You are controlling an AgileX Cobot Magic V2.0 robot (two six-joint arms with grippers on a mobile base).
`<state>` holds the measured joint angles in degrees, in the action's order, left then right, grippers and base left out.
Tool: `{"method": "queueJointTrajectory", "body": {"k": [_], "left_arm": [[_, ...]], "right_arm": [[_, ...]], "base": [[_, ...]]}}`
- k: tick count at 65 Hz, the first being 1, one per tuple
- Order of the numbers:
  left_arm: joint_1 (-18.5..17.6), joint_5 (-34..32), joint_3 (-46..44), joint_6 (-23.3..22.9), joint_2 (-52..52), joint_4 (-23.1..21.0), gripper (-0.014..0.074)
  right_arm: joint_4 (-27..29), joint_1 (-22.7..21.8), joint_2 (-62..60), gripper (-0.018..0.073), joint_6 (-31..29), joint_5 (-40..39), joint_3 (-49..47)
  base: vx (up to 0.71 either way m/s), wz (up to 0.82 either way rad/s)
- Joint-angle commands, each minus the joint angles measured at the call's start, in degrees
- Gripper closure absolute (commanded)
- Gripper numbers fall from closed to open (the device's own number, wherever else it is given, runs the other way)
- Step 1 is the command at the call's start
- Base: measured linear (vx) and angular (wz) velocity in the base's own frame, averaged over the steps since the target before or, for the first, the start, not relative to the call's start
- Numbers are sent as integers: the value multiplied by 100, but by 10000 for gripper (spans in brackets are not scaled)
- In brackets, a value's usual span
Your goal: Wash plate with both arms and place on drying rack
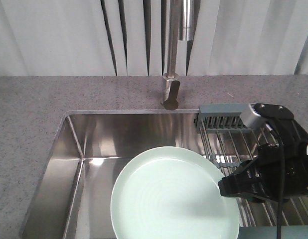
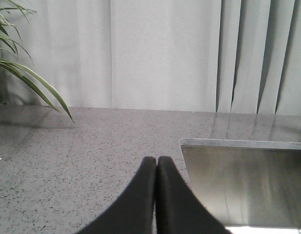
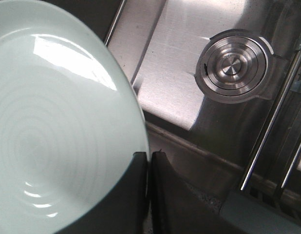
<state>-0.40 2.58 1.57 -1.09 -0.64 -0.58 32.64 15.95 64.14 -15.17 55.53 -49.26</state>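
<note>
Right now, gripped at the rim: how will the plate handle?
The plate looks rigid, probably ceramic: likely chips if dropped into the sink. Glossy highlights suggest a slick face. The right end effector pinches only the rim, so it may pivot.

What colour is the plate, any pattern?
Plain pale mint green plate, clearest in exterior front view.

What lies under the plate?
The steel sink basin lies below the plate, with its drain showing beside the rim. The floor directly beneath is covered and cannot be seen.

A steel tap (image 1: pixel 171 50) is standing just behind the sink (image 1: pixel 94 139), grey speckled countertop (image 1: pixel 29 109) is surrounding it, and pale curtains (image 1: pixel 54 35) are hanging beyond.
</note>
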Motion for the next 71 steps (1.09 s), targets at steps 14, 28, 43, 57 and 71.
{"method": "queueJointTrajectory", "body": {"k": [14,28,43,57,71], "left_arm": [[5,-439,-187,-47,-87,-41,603],[5,-439,-187,-47,-87,-41,603],[5,-439,-187,-47,-87,-41,603],[5,-555,-187,-47,-87,-41,603],[5,-863,-618,-486,-54,-41,603]], "right_arm": [[213,-6,-126,566,-55,-165,-163],[213,-6,-126,566,-55,-165,-163],[213,-6,-126,566,-55,-165,-163],[213,-6,-126,566,-55,-165,-163],[213,-6,-126,566,-55,-165,-163]], "base": [[0,0],[0,0],[0,0],[0,0],[0,0]]}}
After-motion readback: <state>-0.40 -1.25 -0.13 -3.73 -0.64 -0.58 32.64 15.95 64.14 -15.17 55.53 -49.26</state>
